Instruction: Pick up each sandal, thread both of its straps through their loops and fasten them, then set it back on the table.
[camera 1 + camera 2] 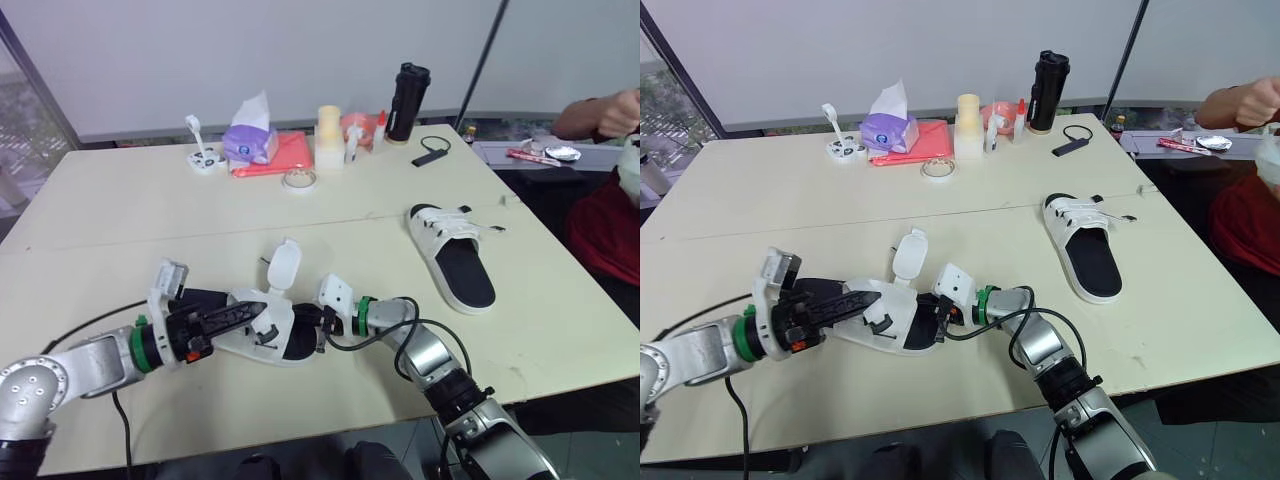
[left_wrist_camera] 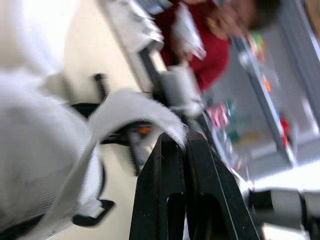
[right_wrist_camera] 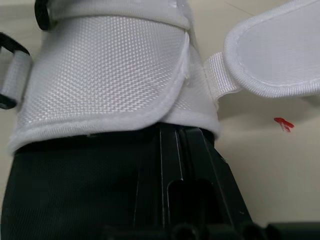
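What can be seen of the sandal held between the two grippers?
The sandal is white woven fabric with a black footbed. It sits low at the near part of the table; whether it rests on it is unclear. One wide strap stands open, pointing up, and a black loop shows at its side. The left gripper pinches a second strap. The right gripper clamps the upper's edge.

near sandal [image 1: 902, 318]: white, black footbed | tissue pack [image 1: 250, 143]: purple | bottle [image 1: 407, 100]: black
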Action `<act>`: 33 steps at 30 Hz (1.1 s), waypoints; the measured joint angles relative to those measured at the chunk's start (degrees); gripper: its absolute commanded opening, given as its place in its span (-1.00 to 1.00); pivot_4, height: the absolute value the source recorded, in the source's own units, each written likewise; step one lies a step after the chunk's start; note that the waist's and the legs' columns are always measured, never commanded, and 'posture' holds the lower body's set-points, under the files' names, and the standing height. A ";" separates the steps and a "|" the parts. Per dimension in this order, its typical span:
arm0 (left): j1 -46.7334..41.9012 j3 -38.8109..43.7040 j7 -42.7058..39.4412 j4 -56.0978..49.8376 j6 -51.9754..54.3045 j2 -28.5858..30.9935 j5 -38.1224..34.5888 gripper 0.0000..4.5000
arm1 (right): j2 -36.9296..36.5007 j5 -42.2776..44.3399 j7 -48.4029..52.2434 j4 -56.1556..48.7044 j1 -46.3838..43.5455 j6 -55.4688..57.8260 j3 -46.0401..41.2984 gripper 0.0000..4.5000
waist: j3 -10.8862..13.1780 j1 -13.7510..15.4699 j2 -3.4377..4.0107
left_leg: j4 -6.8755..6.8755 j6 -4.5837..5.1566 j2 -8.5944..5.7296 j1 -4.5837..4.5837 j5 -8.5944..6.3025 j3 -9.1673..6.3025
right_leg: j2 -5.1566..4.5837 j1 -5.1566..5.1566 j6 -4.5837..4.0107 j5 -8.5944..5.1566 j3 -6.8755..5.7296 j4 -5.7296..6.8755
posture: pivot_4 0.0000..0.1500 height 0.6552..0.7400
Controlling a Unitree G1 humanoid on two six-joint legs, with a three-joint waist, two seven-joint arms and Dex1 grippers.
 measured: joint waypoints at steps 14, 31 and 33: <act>-11.57 3.35 -4.65 9.12 -2.08 0.03 8.15 0.72 | 0.03 -1.16 -0.19 0.05 -0.02 -0.06 -0.02 -1.00 | -0.12 0.79 -0.03 | 0.02 -0.28 -0.09 0.04 0.16 0.03 | 0.32 0.10 -0.25 -0.11 -0.15 0.00 | 1.00 1.00; -16.80 7.08 -31.63 18.24 0.74 11.57 31.59 0.72 | 0.01 -1.15 -1.14 -1.36 1.55 -0.30 0.03 -1.00 | -0.10 0.54 -0.05 | -0.20 -0.28 -0.07 0.00 0.16 0.05 | 0.17 -0.08 -0.16 -0.09 -0.09 -0.05 | 1.00 1.00; -8.56 9.91 -34.32 14.48 2.26 13.30 32.55 0.72 | -0.08 -1.11 -1.10 -1.88 2.01 -0.30 0.00 -1.00 | -0.10 0.49 0.05 | -0.30 -0.28 -0.05 0.03 0.16 0.12 | -0.02 -0.10 -0.17 -0.12 -0.03 -0.09 | 1.00 1.00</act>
